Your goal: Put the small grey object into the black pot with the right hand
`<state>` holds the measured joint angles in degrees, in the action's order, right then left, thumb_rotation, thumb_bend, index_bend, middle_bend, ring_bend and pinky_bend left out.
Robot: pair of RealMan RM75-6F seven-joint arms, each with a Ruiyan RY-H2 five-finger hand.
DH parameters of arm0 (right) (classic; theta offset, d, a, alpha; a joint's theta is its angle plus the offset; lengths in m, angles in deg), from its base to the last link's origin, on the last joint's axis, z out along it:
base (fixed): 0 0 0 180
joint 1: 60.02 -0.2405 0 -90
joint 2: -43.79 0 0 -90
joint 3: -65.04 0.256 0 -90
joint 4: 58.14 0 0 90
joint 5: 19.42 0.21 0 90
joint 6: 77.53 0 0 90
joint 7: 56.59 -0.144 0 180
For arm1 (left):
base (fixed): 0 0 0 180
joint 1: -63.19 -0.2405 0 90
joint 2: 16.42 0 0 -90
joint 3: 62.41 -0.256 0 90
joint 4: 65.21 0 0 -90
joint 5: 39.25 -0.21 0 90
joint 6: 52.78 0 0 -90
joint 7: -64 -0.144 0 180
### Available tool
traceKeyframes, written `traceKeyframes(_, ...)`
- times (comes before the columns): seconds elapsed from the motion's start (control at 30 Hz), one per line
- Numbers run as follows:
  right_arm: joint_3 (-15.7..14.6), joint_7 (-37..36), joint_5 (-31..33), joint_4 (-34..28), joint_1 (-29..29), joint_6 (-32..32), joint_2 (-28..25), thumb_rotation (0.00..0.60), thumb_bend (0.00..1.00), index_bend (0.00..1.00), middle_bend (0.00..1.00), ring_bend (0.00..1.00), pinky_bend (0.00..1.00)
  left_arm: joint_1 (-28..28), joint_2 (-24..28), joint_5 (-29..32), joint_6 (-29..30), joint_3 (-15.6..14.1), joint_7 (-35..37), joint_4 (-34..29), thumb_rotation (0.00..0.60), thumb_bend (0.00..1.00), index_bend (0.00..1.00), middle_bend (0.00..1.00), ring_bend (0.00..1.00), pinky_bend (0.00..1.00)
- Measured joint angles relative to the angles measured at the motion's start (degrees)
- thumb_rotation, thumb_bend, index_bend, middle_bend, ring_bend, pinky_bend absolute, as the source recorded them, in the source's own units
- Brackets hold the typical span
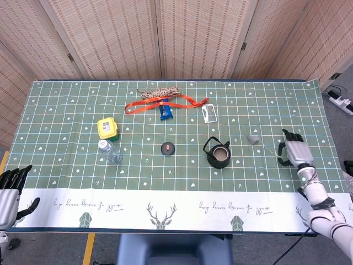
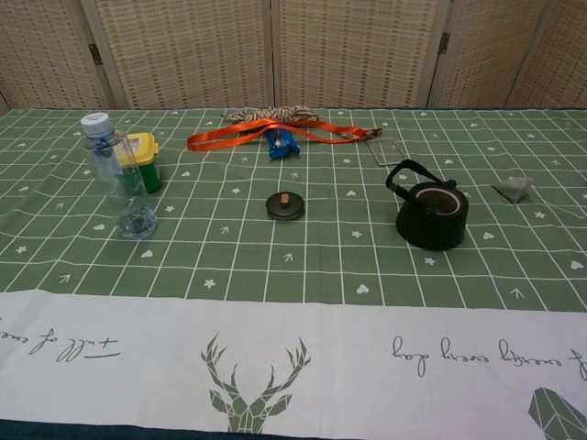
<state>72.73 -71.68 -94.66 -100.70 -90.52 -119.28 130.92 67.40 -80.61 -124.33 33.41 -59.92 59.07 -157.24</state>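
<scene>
The small grey object (image 1: pixel 253 138) (image 2: pixel 513 189) lies on the green cloth, a thin string trailing from it toward the right. To its left stands the black pot (image 1: pixel 219 154) (image 2: pixel 430 214), lidless, its handle raised. My right hand (image 1: pixel 292 152) is down at the table right of the grey object, fingers apart and holding nothing; only the head view shows it. My left hand (image 1: pixel 10 187) hangs off the table's near left corner, fingers apart and empty.
The pot's black lid (image 1: pixel 167 148) (image 2: pixel 285 205) lies mid-table. A clear bottle (image 1: pixel 110 152) (image 2: pixel 119 179) and a yellow-lidded box (image 1: pixel 108 128) stand at the left. An orange strap (image 1: pixel 160 104), a rope coil (image 1: pixel 160 92), a blue item (image 1: pixel 166 112) and a clear case (image 1: pixel 210 114) lie further back.
</scene>
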Motion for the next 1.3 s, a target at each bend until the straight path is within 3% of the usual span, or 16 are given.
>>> traceKeyframes(0.23,1.9,2.8,0.5,-9.4,0.3,-4.9,-5.5,0.600,0.37,0.58,0.00,0.00,0.00,0.0,-0.1,0.0,-0.1,0.0,-0.1,0.1,0.600,0.27,0.04,0.11,0.08,0.08)
traceKeyframes(0.43,4.6,11.2,2.7,-21.0,0.0,-8.2,-12.0,0.600,0.37,0.58,0.00,0.00,0.00,0.1,-0.2,0.2,-0.3,0.0,-0.5,0.1,0.600,0.27,0.04,0.11,0.08,0.08)
traceKeyframes(0.7,8.8,24.4,10.2,-34.2,-2.6,-9.8,-18.8,0.600,0.37,0.58,0.00,0.00,0.00,0.1,0.0,0.5,-0.3,0.2,0.2,0.1,0.600,0.27,0.04,0.11,0.08,0.08)
traceKeyframes(0.97,10.4,32.2,16.0,-40.3,-5.9,-10.4,-21.3,0.600,0.37,0.58,0.00,0.00,0.00,0.1,0.2,0.6,-0.4,0.3,0.9,0.1,0.600,0.27,0.04,0.11,0.08,0.08)
traceKeyframes(1.3,11.5,40.2,19.9,-44.6,-10.8,-12.5,-20.4,0.600,0.37,0.58,0.00,0.00,0.00,0.3,0.7,1.6,-1.5,0.6,2.8,0.5,0.600,0.27,0.04,0.11,0.08,0.08)
